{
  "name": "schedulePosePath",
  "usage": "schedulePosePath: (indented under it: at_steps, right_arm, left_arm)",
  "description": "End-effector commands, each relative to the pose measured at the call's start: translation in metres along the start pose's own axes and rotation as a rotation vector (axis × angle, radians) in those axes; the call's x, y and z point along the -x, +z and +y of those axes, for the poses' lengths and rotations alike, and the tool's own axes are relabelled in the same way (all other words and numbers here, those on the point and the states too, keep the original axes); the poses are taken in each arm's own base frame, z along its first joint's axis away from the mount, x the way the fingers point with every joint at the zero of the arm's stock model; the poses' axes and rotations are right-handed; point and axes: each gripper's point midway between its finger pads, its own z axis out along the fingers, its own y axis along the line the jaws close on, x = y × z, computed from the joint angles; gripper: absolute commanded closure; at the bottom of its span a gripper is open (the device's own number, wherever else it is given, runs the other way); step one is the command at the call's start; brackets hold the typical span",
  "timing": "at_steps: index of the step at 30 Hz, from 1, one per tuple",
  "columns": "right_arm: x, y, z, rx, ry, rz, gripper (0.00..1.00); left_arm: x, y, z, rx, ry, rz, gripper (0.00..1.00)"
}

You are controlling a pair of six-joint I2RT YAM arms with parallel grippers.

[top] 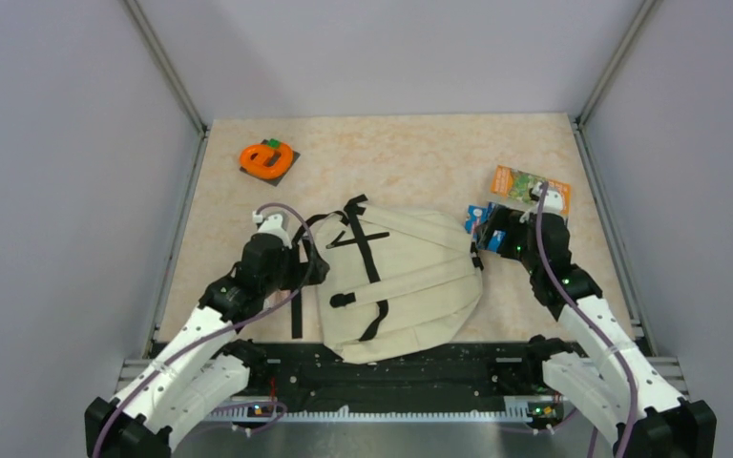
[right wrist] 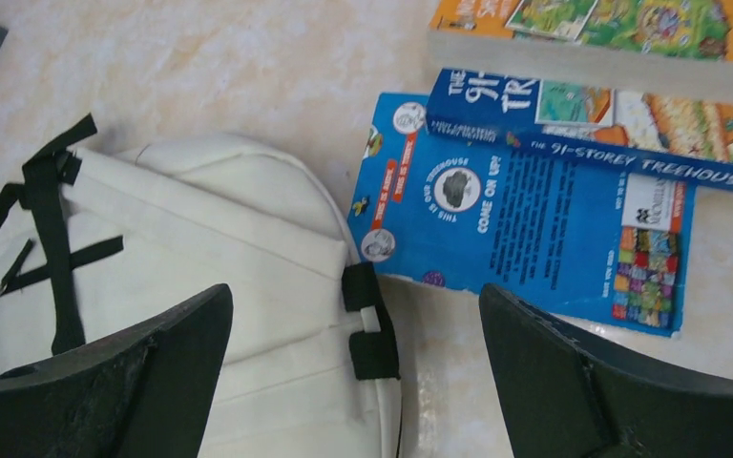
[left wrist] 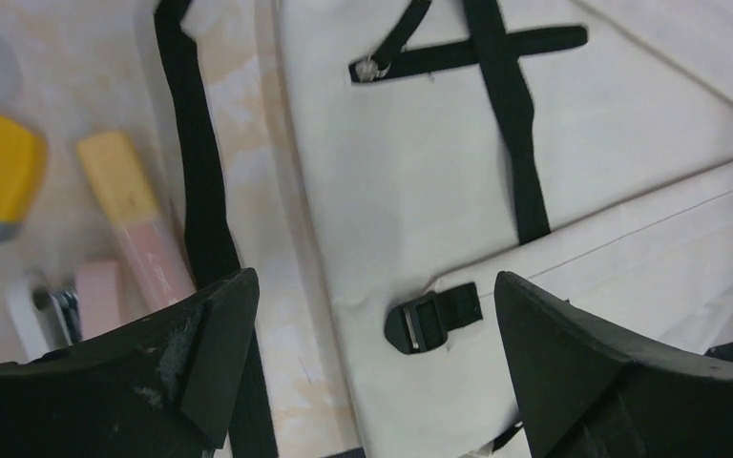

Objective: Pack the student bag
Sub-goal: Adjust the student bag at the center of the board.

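Left jaws: wide, empty, over the student bag edge.
Right jaws: wide, empty, between bag and blue booklet.
Your grip: take fabric, not the loose strap.

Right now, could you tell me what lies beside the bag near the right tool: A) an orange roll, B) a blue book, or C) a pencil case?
B: the right wrist view shows the blue book lying flat beside the edge of the student bag.
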Motion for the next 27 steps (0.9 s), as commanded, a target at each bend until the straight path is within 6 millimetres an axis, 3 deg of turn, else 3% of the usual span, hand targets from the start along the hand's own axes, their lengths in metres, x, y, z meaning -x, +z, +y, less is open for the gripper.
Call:
schedulePosePath:
  at_steps: [1, 8, 12, 20, 27]
  right_arm:
    - [-0.025, -0.009, 0.015, 0.086, 0.053, 0.110, 0.01]
    - [-0.080, -0.010, 0.023, 0.159, 0.078, 0.328, 0.07]
    - [-0.104, -0.013, 0.026, 0.191, 0.107, 0.407, 0.07]
    - [-0.132, -0.008, 0.016, 0.168, 0.119, 0.471, 0.08]
    - [-0.151, -0.003, 0.021, 0.217, 0.126, 0.513, 0.26]
  left_arm:
    - [-0.025, 0.005, -0.016, -0.086, -0.175, 0.060, 0.02]
    - [-0.084, 0.003, -0.013, -0.140, -0.329, 0.175, 0.02]
    - [-0.104, 0.000, -0.013, -0.161, -0.376, 0.212, 0.02]
    - [-0.114, 0.005, -0.018, -0.190, -0.377, 0.241, 0.06]
    - [-0.109, 0.009, -0.017, -0.164, -0.329, 0.240, 0.14]
